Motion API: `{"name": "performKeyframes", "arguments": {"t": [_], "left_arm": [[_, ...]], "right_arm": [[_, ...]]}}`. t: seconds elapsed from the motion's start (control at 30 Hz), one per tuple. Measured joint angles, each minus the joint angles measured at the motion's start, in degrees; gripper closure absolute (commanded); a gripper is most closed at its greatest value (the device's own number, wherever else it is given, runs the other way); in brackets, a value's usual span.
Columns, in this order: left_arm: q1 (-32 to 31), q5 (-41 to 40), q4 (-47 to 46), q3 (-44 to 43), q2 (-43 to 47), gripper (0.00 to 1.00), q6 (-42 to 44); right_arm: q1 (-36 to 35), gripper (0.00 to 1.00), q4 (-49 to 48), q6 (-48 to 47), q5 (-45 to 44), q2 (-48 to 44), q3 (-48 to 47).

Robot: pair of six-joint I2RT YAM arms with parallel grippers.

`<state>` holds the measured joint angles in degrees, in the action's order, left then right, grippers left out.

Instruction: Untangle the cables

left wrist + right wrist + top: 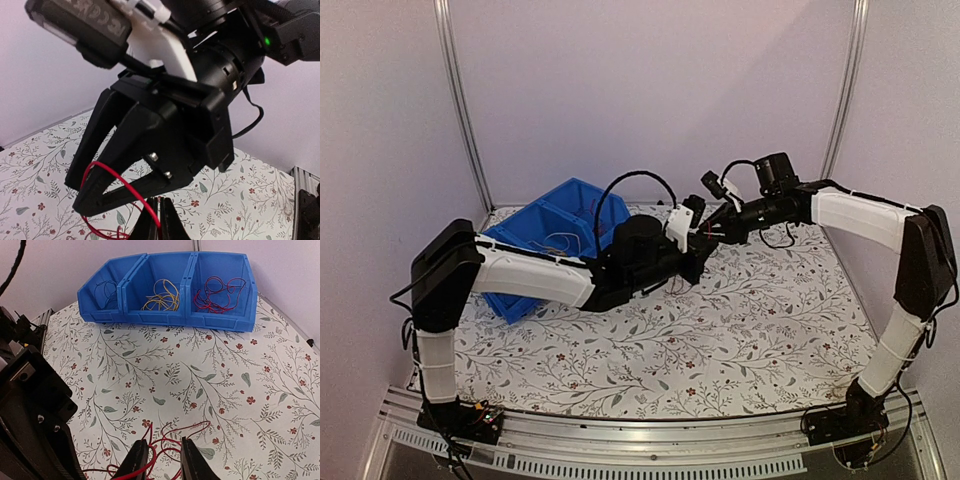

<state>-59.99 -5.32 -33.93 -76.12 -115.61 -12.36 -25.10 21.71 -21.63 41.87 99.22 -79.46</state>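
A red cable (pixel 186 432) hangs in loose loops above the flowered table (pixel 210 370) near the middle back. My left gripper (pixel 160 202) is shut on a strand of this red cable (pixel 116 178), which arcs up across the black fingers (pixel 94 145) of the right gripper just in front of it. The jaws of my right gripper (pixel 163 442) stand apart, with red strands lying between them and along the left finger. In the top view both grippers meet tip to tip by the bin (pixel 545 225).
The blue bin (pixel 170 320) has three compartments, holding a dark cable (pixel 107 290), a yellow cable (pixel 161 295) and another red cable (pixel 217 295). Both arms stretch over the back of the table (pixel 740 330). White walls close the back and sides.
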Motion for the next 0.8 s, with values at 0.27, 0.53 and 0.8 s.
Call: {"name": "performKeyframes", "arguments": {"t": [0.27, 0.53, 0.8], "left_arm": [[-0.17, 0.57, 0.17, 0.00, 2.49, 1.00, 0.00], [-0.92, 2.36, 1.49, -0.11, 2.78, 1.00, -0.13], [-8.33, 2.05, 5.55, -0.96, 11.26, 1.00, 4.63]], "right_arm": [[0.00, 0.56, -1.49, 2.47, 8.90, 2.08, 0.26], [0.00, 0.84, -5.27, 7.23, 8.68, 3.54, 0.68], [3.65, 0.75, -9.97, 11.91, -6.73, 6.01, 2.89]]}}
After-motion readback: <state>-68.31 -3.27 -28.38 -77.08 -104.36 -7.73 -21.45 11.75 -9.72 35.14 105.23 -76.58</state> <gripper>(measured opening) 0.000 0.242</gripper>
